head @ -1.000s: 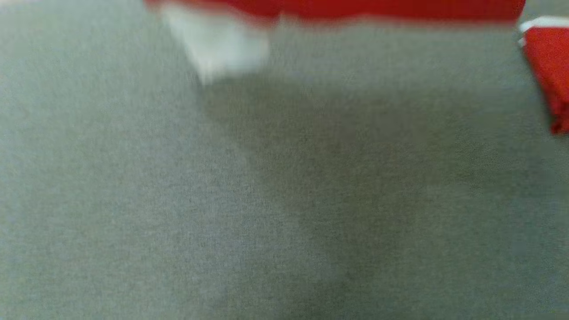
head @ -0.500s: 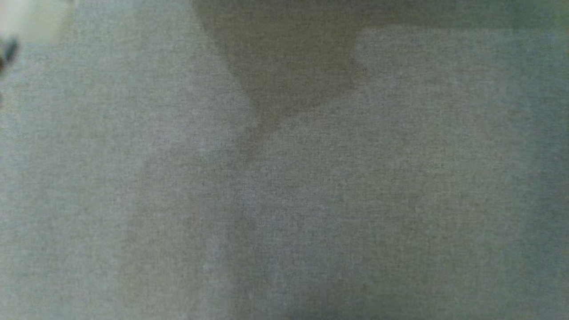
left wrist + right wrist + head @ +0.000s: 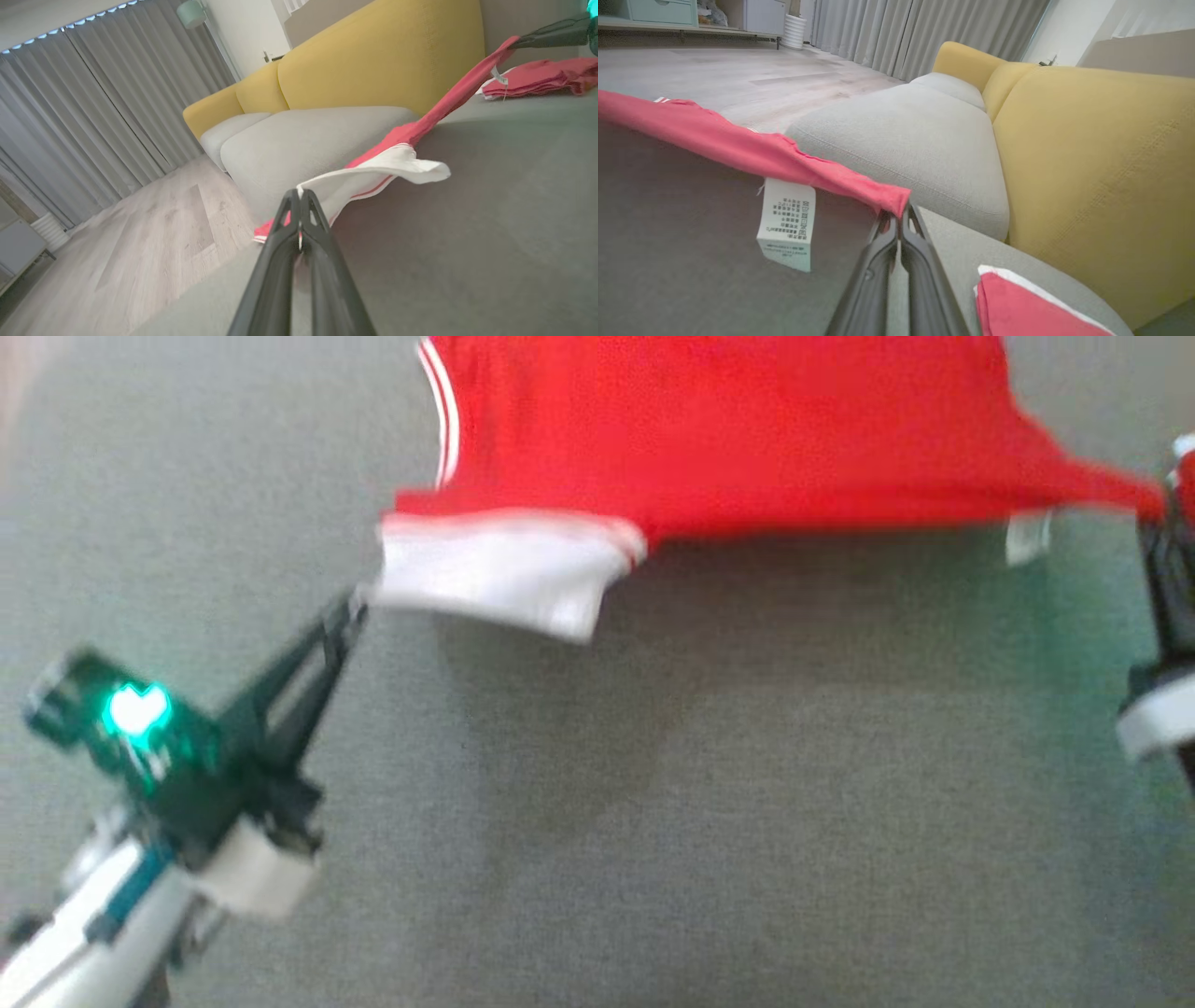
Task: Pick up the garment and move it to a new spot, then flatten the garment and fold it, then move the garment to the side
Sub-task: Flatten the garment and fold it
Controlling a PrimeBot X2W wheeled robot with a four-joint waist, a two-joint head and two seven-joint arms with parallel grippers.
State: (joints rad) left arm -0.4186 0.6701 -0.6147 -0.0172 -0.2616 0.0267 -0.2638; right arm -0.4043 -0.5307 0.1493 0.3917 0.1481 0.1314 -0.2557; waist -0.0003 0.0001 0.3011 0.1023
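Left gripper (image 3: 359, 602) was seen at the lower left of the head view, fingers pressed fully together on the edge of the white sleeve (image 3: 495, 574) of the red garment (image 3: 728, 429). The pinch was confirmed in the left wrist view: no gap between the fingers, white fabric caught at the tips.

The garment was stretched sideways, its long axis running left to right across the head view. The sleeve end was pointed left, a red corner right. The near edge was held taut and lifted off the grey surface (image 3: 653, 821), with a shadow cast beneath. The upper part was cut off by the frame top, so contact with the surface there could not be told. A white care label (image 3: 1027, 537) was hung from the edge near the right end.

Right gripper (image 3: 1162, 513) was seen at the right edge, blurred and partly cut off. In the right wrist view its fingers were shown clamped tight on the red corner, the label dangling just beside them.

The full span was given by the head view; in the left wrist view it was shown edge-on, as a thin band rising to the right gripper. Room detail was added by the wrist views: yellow sofa back (image 3: 373, 60), pale seat cushions (image 3: 303, 140), grey curtains (image 3: 93, 93), wood floor (image 3: 140, 224), and a second red piece (image 3: 537, 77) laid folded on the grey surface.
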